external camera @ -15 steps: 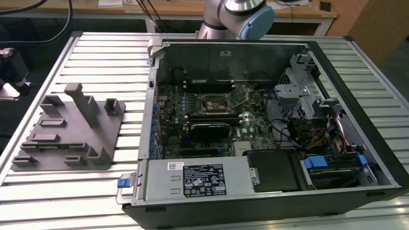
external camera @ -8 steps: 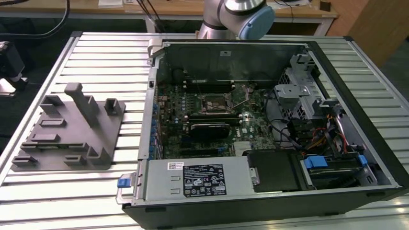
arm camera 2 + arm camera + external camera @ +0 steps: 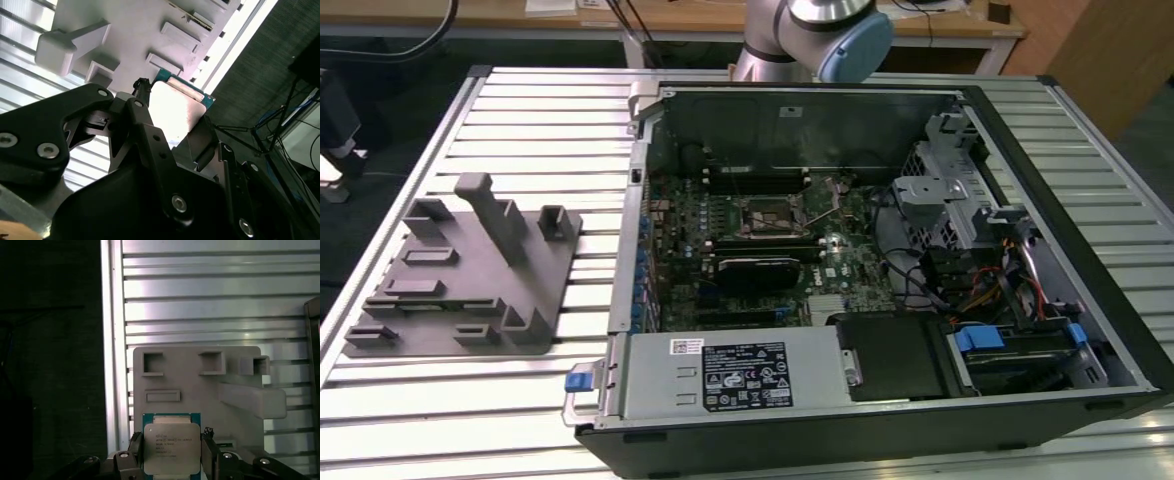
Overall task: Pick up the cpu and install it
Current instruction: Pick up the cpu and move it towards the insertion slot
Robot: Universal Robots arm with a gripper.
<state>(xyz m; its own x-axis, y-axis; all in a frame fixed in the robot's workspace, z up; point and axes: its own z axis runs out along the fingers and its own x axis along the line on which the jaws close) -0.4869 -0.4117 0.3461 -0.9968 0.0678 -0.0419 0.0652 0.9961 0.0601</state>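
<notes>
Slatted metal table [image 3: 520, 110] carries everything. An open computer case [image 3: 1067, 330] lies on its side toward the exterior view's right, with the motherboard [image 3: 720, 230] exposed inside. A power supply [image 3: 734, 375] sits along the case's near edge. The black-framed socket [image 3: 770, 213] is near the board's middle.

A grey fixture block [image 3: 467, 270] with slots and upright posts lies flat on the table at the exterior view's left, well apart from the socket. The arm [image 3: 821, 35] is at the far edge, behind the case.

In both wrist views the gripper [image 3: 171, 454] [image 3: 172, 120] is clamped on the cpu [image 3: 171, 445] [image 3: 175, 107]. The black fingers [image 3: 209, 450] [image 3: 142, 125] press on two opposite edges of the chip, one on each side. The chip sits between the fingertips with its silvery top facing the first wrist camera, and a green border shows around the metal lid. The end away from the gripper body sticks out past the fingertips.

The grey fixture block [image 3: 200, 385] [image 3: 130, 30] and table slats [image 3: 200, 290] are behind the chip. The chip does not touch the block.
</notes>
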